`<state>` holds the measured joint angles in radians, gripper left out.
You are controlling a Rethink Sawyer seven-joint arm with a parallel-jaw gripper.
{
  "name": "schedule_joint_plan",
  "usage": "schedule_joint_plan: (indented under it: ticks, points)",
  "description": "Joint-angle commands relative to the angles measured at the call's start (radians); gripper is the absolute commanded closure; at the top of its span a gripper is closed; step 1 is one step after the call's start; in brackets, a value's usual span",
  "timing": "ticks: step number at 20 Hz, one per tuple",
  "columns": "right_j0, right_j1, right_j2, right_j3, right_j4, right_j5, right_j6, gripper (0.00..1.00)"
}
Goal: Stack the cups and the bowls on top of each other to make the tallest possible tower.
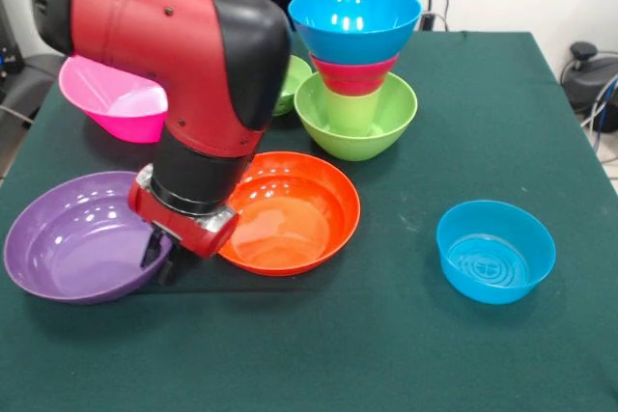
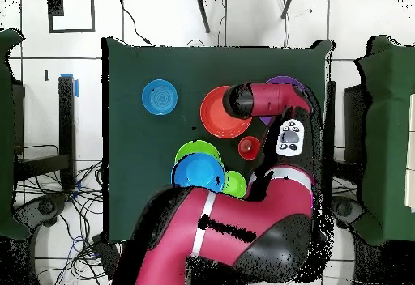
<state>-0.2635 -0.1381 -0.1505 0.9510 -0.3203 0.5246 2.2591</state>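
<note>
The tower stands at the back of the table: a medium green bowl point(image 1: 391, 123) as base, a lime cup point(image 1: 352, 113) in it, then a red bowl point(image 1: 353, 75) and a blue bowl point(image 1: 354, 21) on top. From overhead only the tower's blue bowl point(image 2: 198, 172) and green base point(image 2: 191, 148) show. A large purple bowl point(image 1: 72, 233) rests on the table at the front left. My gripper point(image 1: 159, 260) is down at its right rim, one finger inside and one outside, shut on the rim. An orange bowl point(image 1: 294, 209) lies just beside it.
A small blue bowl point(image 1: 495, 250) sits alone at the right, also seen overhead point(image 2: 159, 97). A pink bowl point(image 1: 111, 98) and a small green bowl point(image 1: 293, 84) sit at the back. A small red-orange round piece point(image 2: 249, 146) shows overhead beside the arm.
</note>
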Motion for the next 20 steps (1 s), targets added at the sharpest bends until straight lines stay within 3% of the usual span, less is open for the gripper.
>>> schedule_joint_plan:
  ticks: [1, 12, 20]
  points:
    - [-0.050, 0.014, 0.157, 0.030, 0.013, 0.016, -0.114, 1.00]
    - [-0.066, -0.072, 0.176, -0.035, 0.027, 0.229, -0.220, 1.00]
    - [-0.018, -0.198, 0.123, -0.025, 0.073, 0.490, -0.167, 1.00]
